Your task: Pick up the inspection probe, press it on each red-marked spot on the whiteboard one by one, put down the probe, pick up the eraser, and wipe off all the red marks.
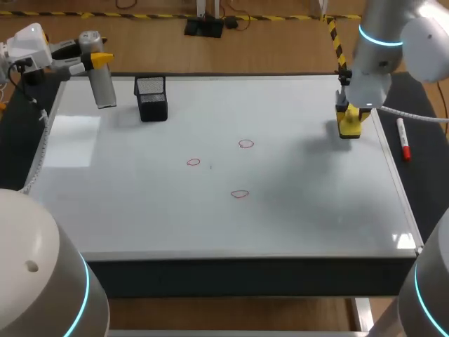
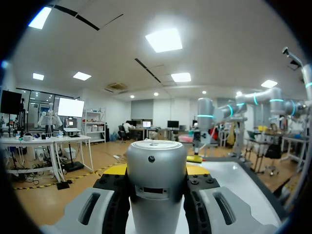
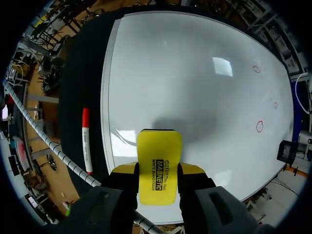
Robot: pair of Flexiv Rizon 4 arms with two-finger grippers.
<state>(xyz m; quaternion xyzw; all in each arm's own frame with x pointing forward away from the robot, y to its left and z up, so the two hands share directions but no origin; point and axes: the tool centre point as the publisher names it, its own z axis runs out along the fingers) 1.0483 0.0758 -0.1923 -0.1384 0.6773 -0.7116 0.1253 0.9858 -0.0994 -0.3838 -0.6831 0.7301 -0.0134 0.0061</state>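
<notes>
My left end effector point(image 1: 97, 63) clenched on probe point(image 2: 157, 168), holding it over far left corner of whiteboard point(image 1: 295, 217), just left of black mesh holder point(image 1: 151, 98). My right end effector point(image 3: 158, 171) grasps yellow eraser point(image 1: 349, 125) at board's far right edge. I can't tell if eraser touches surface. Three red marks point(image 1: 245, 144) sit mid-board, unwiped, well left of eraser. Red-capped marker point(image 1: 403, 140) lies on desk point(image 1: 421, 189), right of board.
</notes>
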